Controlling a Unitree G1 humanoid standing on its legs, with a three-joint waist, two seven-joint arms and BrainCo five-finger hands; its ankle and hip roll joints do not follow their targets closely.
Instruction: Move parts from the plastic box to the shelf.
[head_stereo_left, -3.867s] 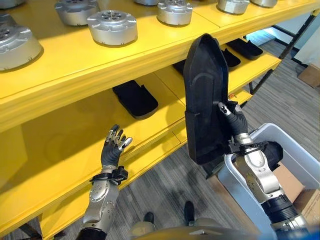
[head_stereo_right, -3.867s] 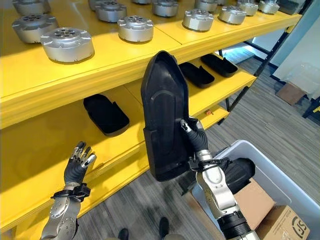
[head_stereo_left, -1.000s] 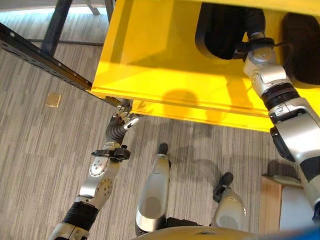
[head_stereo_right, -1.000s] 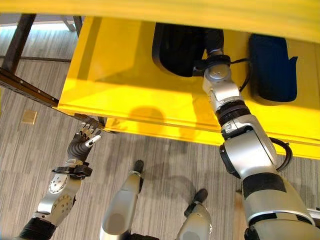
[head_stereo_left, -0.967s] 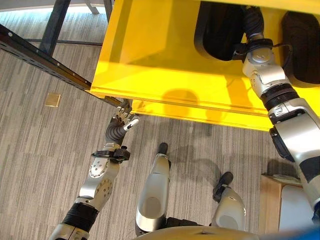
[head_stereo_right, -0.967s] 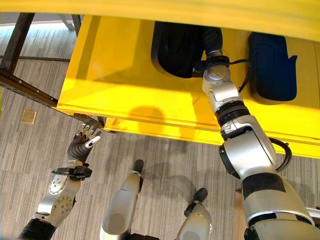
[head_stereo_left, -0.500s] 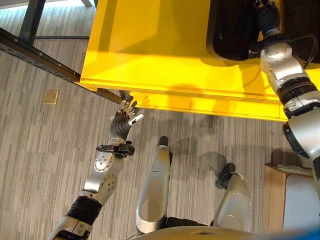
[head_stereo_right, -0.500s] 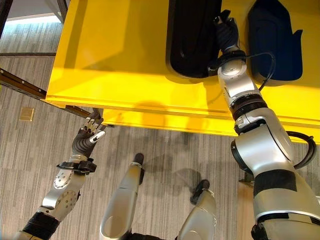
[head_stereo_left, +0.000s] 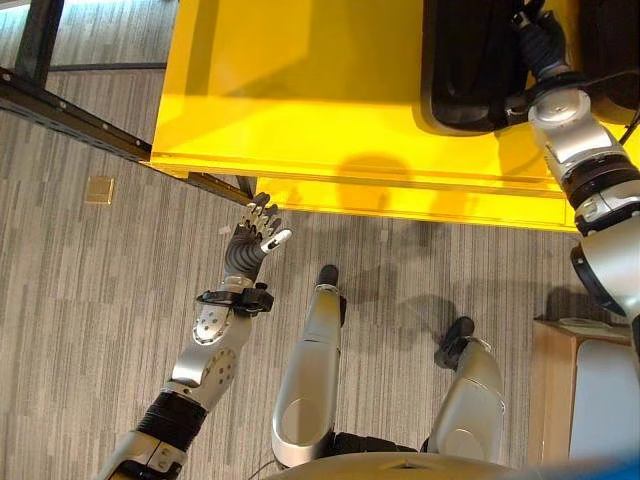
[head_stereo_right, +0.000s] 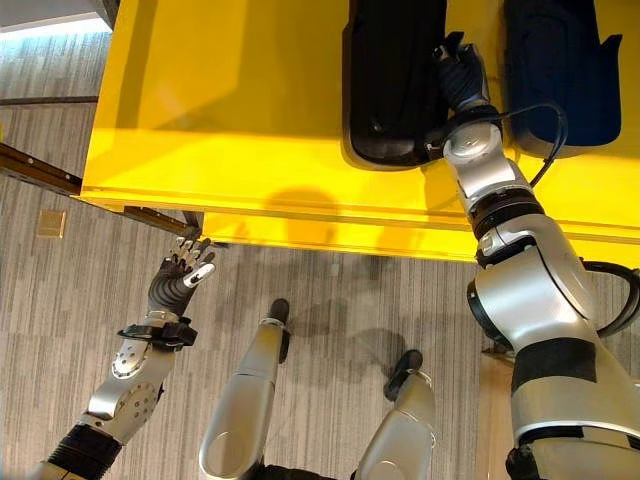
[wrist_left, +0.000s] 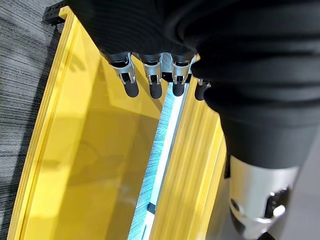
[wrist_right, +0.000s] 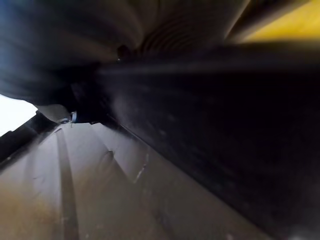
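on yellow shelf, near front edge: black moulded part, right hand on its side, grip unclear, seemingly seating it; left hand spread, idle.

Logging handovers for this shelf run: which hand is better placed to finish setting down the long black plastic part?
The right hand: it rests on the long black plastic part lying on the yellow shelf. The left hand hangs open over the floor, short of the shelf's edge.
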